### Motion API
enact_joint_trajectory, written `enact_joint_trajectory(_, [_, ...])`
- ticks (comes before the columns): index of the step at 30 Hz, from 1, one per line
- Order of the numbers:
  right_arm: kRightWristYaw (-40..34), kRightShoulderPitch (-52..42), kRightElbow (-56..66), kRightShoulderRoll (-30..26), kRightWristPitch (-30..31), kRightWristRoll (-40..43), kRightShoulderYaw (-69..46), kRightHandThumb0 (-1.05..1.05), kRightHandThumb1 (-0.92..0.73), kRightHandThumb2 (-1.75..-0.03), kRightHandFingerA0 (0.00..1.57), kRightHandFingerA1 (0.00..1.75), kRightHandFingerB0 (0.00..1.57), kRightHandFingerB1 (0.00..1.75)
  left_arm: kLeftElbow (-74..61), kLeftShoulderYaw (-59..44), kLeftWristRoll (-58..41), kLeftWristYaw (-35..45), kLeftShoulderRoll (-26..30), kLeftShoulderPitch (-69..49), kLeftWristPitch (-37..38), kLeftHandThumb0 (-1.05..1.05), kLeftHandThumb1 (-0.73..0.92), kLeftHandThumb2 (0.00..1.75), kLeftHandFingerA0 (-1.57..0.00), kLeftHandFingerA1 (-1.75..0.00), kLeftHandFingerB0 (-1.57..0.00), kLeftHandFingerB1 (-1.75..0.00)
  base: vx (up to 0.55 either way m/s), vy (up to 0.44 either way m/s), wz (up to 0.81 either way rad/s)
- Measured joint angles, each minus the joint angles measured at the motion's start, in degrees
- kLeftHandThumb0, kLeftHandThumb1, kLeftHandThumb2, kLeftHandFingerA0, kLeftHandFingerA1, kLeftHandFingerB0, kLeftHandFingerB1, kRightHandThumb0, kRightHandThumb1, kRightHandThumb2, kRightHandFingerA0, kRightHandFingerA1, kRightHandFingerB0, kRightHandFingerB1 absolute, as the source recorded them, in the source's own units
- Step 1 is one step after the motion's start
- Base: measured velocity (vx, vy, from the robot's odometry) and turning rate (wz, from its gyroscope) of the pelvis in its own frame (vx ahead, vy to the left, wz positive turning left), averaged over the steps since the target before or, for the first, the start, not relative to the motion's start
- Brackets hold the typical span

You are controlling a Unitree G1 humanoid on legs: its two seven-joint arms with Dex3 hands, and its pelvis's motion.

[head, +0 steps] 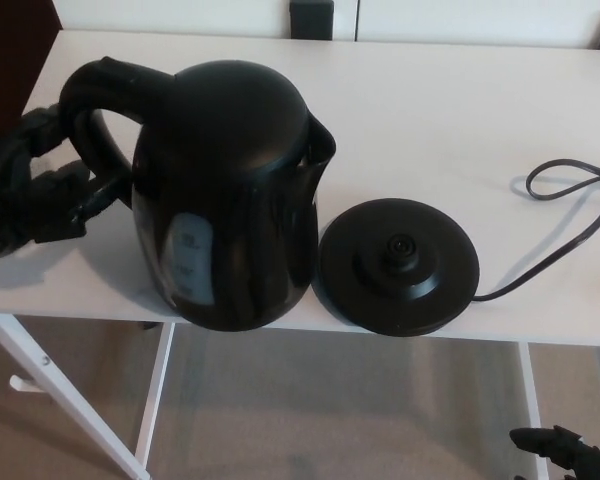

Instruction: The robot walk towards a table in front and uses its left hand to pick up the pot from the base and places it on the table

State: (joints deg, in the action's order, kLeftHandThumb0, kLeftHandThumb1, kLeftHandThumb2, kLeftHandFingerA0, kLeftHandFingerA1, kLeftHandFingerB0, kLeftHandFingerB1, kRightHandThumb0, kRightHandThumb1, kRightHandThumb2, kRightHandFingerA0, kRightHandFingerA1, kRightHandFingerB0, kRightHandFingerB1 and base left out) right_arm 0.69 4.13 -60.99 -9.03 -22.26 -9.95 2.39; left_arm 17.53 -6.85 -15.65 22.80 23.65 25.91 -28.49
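Head view was filled mostly by a white table (500,110), seen from above, with its near edge crossing the lower part of the picture and white legs (40,385) showing beneath it at the left. On the table's near left part the black pot (230,190) was seen standing upright, off the base, its handle (85,100) turned to the left and its spout turned to the right. A pale water window was visible low on its near side. The round black base (400,265) was found just beside the pot on the right, at the table's near edge, with its centre connector uncovered; pot and base looked to be touching or very nearly so. The left hand (35,190) was seen at the picture's left edge, right against the handle; because black lay on black, it could not be told whether the handle was clasped or the hand was merely set beside it. A black cord (570,215) was seen running from the base to the right and looping on the tabletop. The right hand (570,452) was only partly caught at the bottom right corner, below the table's edge, and its state could not be told.
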Motion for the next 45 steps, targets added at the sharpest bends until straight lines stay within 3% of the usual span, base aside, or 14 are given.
enact_joint_trajectory(2, [0.0,0.1,0.0,0.0,0.0,0.0,0.1,-0.28,-0.78,-0.62,0.55,0.62,0.38,0.45,1.0,-0.9,-0.3,0.9,1.0,-0.1,0.0,-0.59,0.38,0.68,0.00,0.00,0.00,0.00,0.00,0.000,0.00])
enact_joint_trajectory(7, [0.0,0.0,-0.2,0.0,0.0,0.0,0.2,-0.28,-0.77,-0.62,0.56,0.63,0.38,0.45,2.5,-1.7,-0.3,2.3,2.2,-0.9,0.0,-0.59,0.38,0.69,0.00,0.00,0.00,0.00,0.00,0.000,0.00])
enact_joint_trajectory(8, [0.0,0.0,-0.3,0.0,0.0,0.0,0.2,-0.29,-0.57,-0.93,0.53,0.69,0.30,0.55,2.7,-1.8,-0.3,2.4,2.4,-1.0,0.0,-0.52,0.42,0.53,0.00,0.00,0.00,0.00,0.00,0.000,0.00])
enact_joint_trajectory(15, [0.0,0.2,-0.6,0.0,0.0,-0.2,1.0,-0.29,-0.58,-0.93,0.54,0.70,0.30,0.55,3.3,-3.7,-0.5,4.1,4.2,-2.5,0.2,-0.52,0.42,0.53,0.00,0.00,0.00,0.00,0.00,0.000,0.00])
enact_joint_trajectory(17, [0.0,0.2,-0.6,0.0,0.0,-0.2,1.1,-0.29,-0.57,-0.93,0.54,0.70,0.30,0.55,3.2,-4.1,-0.6,4.4,4.5,-3.0,0.2,-0.59,0.39,0.69,0.00,0.00,0.00,0.00,0.00,0.000,0.00])
enact_joint_trajectory(18, [0.0,0.3,-0.6,0.0,0.0,-0.2,1.2,-0.27,-0.77,-0.62,0.56,0.64,0.39,0.46,2.9,-5.1,-0.8,5.3,5.6,-4.4,0.4,-0.54,0.42,0.53,0.00,0.00,0.00,0.00,0.00,0.000,0.00])
enact_joint_trajectory(22, [0.0,0.7,-0.6,0.0,0.0,-0.2,1.2,-0.28,-0.77,-0.62,0.55,0.62,0.38,0.45,2.5,-7.3,-1.2,6.8,7.5,-7.0,0.6,-0.60,0.38,0.69,0.00,0.00,0.00,0.00,0.00,0.000,0.00])
enact_joint_trajectory(23, [0.0,0.7,-0.6,-0.1,0.0,-0.2,1.2,-0.29,-0.57,-0.93,0.55,0.70,0.30,0.55,2.1,-8.3,-1.5,7.5,8.3,-8.3,0.7,-0.58,0.39,0.67,0.00,0.00,0.00,0.00,0.00,0.000,0.00])
enact_joint_trajectory(25, [0.0,0.8,-0.8,-0.1,0.0,-0.2,1.2,-0.28,-0.57,-0.93,0.53,0.70,0.29,0.55,0.8,-10.7,-2.3,8.6,9.0,-11.2,0.8,-0.57,0.39,0.67,0.00,0.00,0.00,0.00,0.00,0.000,0.00])
enact_joint_trajectory(26, [0.0,0.9,-1.0,-0.1,-0.1,-0.2,1.2,-0.27,-0.77,-0.62,0.54,0.62,0.38,0.46,-0.2,-12.3,-2.9,9.4,9.4,-13.4,1.0,-0.58,0.39,0.67,0.00,0.00,0.00,0.00,0.00,0.000,0.00])
enact_joint_trajectory(29, [0.0,0.5,-1.7,-0.1,-0.1,-0.2,1.0,-0.28,-0.77,-0.62,0.54,0.62,0.38,0.45,-3.9,-16.5,-4.4,11.2,9.7,-20.4,1.3,-0.59,0.39,0.66,0.00,0.00,0.00,0.00,0.00,0.000,0.00])
enact_joint_trajectory(42, [-0.3,-1.3,-3.0,0.0,-0.1,0.0,0.1,-0.37,-0.77,-0.63,0.37,0.48,0.31,0.39,-17.6,-27.7,-9.3,17.4,-3.2,-53.0,7.5,-0.72,0.53,0.81,0.00,-0.09,0.00,-0.02,0.00,0.000,0.00])
enact_joint_trajectory(43, [-0.4,-1.7,-3.1,0.0,-0.1,0.0,-0.2,-0.38,-0.58,-0.92,0.33,0.58,0.22,0.50,-17.3,-27.8,-9.3,17.9,-4.7,-55.7,8.8,-0.69,0.54,0.84,0.00,-0.15,0.00,-0.09,0.00,0.000,0.00])
enact_joint_trajectory(45, [-0.4,-1.9,-3.2,0.1,-0.1,0.1,-0.5,-0.38,-0.58,-0.92,0.33,0.58,0.21,0.50,-16.5,-27.7,-9.2,18.0,-6.3,-58.2,10.4,-0.71,0.53,0.85,0.00,-0.15,0.00,-0.09,0.00,0.000,0.00])
